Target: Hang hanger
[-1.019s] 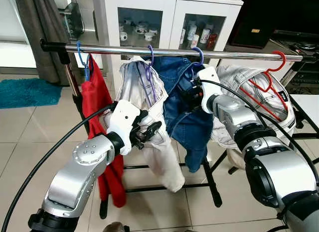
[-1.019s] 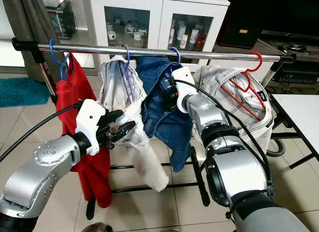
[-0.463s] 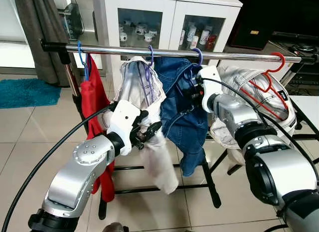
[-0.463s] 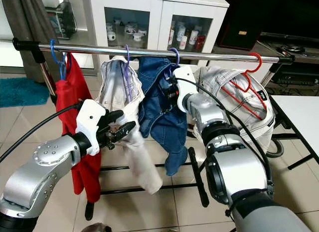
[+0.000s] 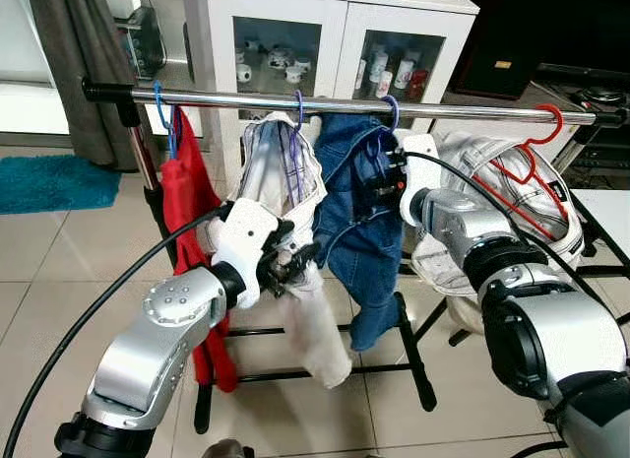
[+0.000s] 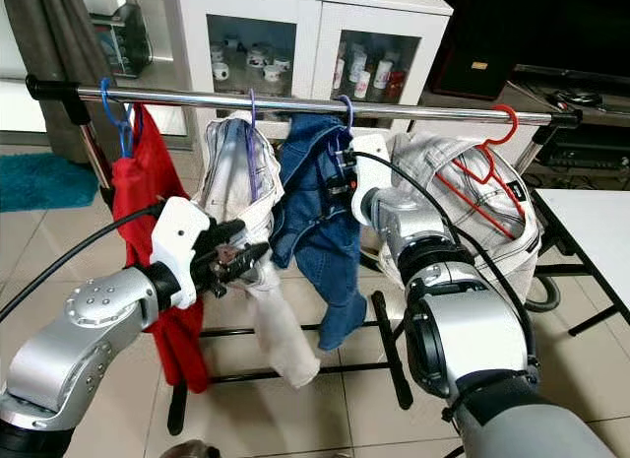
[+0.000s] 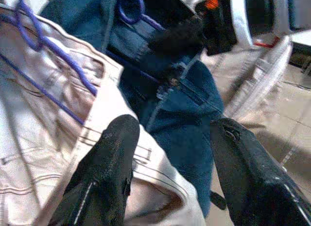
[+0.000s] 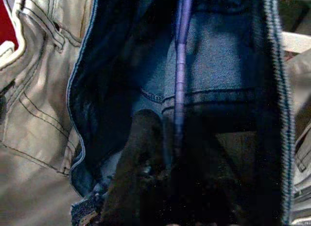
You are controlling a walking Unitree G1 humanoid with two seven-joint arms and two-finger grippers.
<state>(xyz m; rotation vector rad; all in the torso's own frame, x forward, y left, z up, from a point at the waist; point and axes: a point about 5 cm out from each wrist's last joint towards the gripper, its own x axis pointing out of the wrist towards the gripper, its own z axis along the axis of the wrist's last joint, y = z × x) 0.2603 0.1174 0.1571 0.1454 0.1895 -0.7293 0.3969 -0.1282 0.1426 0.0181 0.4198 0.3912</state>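
Jeans hanger hooked on the rail (image 5: 246, 100).
Our right gripper (image 5: 379, 182) pinches the blue hanger (image 5: 391, 110) inside the jeans (image 5: 359, 231); our left gripper (image 7: 170, 153) spreads wide against beige trousers (image 5: 295, 231).

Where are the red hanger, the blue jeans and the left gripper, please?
red hanger (image 5: 536, 143): left eye view, on its neck below the hook.
blue jeans (image 5: 369, 251): left eye view, mid leg.
left gripper (image 7: 172, 143): left wrist view, between the fingertips.

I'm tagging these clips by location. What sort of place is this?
Probably a home living room: a white glass-door cabinet holding cups, a tiled floor with a teal rug, and a clothes rack of hung garments.
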